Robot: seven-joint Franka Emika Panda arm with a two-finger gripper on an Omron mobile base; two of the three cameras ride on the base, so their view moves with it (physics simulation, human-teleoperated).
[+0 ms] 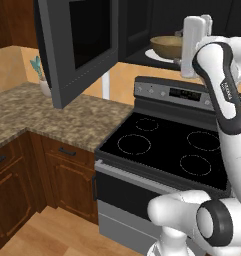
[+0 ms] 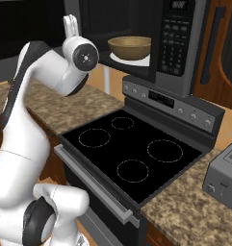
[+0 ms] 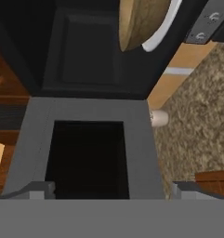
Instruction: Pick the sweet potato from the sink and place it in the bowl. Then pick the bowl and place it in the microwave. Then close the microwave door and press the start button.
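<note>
1. Nearest the base, the black stove (image 1: 167,145) lies flat with its four ring burners, and speckled granite counter (image 1: 67,117) runs off to its left.
2. On the counter to the right of the stove sits a grey toaster (image 2: 225,178).
3. The white arm rises over the stove; the gripper (image 3: 111,188) stands up high with its jaws spread wide and nothing between them.
4. Right ahead of the finger tips (image 3: 36,189) in the hand view is the microwave door (image 3: 88,144), swung open, its dark glass window facing the camera.
5. That same microwave door (image 1: 79,47) hangs out over the counter in the left base view.
6. Beyond the door, the microwave (image 2: 177,43) cavity is open, with the button panel at right.
7. Inside sits the bowl (image 2: 129,47) on the white turntable plate (image 2: 136,61), well apart from the jaws.
8. The sweet potato can't be made out inside the bowl from these angles.
</note>
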